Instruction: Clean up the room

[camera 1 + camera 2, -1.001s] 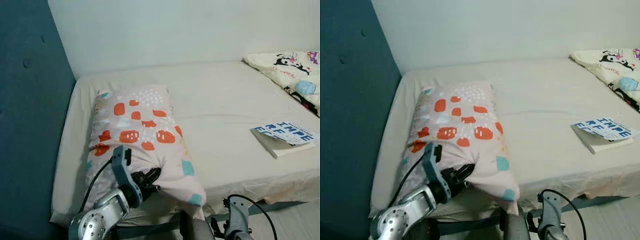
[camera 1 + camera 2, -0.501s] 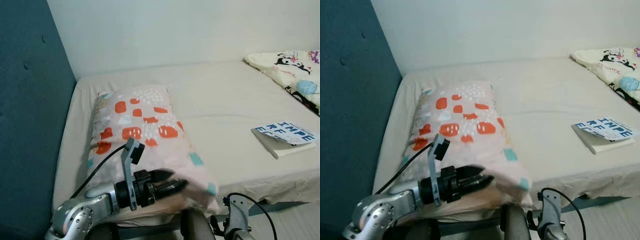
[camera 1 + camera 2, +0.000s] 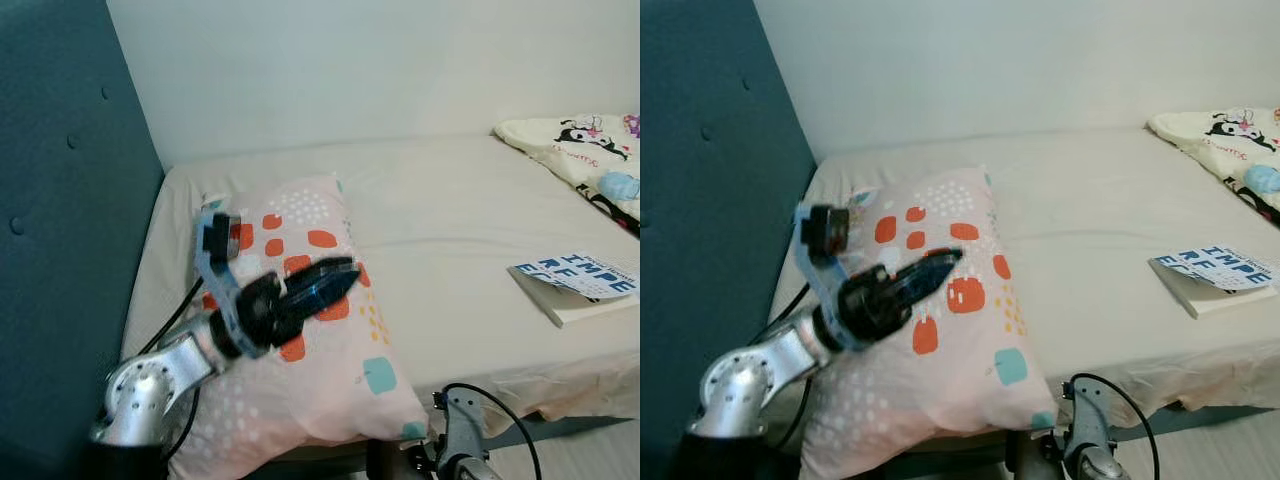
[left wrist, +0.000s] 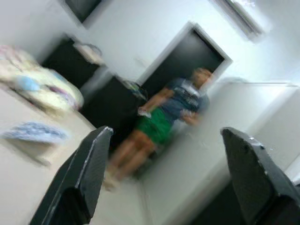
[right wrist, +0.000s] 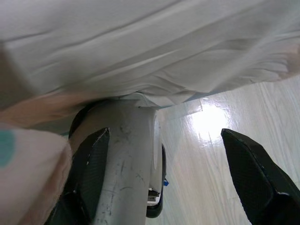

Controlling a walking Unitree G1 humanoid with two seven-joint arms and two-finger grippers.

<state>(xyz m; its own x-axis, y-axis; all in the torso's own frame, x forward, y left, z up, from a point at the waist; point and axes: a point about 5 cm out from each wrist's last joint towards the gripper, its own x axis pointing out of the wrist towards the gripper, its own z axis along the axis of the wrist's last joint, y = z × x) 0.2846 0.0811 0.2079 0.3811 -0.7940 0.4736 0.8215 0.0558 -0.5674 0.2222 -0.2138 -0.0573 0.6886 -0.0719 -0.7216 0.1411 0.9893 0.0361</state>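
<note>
A pink pillow (image 3: 330, 360) with orange and teal patches lies on the bed (image 3: 450, 200), lengthwise beside the blue headboard. Its near end reaches the mattress's front edge. My left gripper (image 3: 335, 278) hovers above the middle of the pillow, pointing sideways and slightly upward. In the left wrist view its fingers (image 4: 84, 178) stand wide apart with nothing between them. My right arm (image 3: 455, 440) hangs low in front of the bed. The right gripper (image 5: 161, 187) is open beside the hanging sheet, over the wooden floor.
A book (image 3: 575, 285) with blue letters lies near the bed's front right edge. A cartoon-print blanket (image 3: 585, 150) is bunched at the far right. The blue padded headboard (image 3: 60, 200) rises on the left. A person (image 4: 173, 112) stands by a dark doorway.
My left gripper let go of the pillow's near end and rose above it. The pillow has settled flat on the bed. The camera shifted slightly.
</note>
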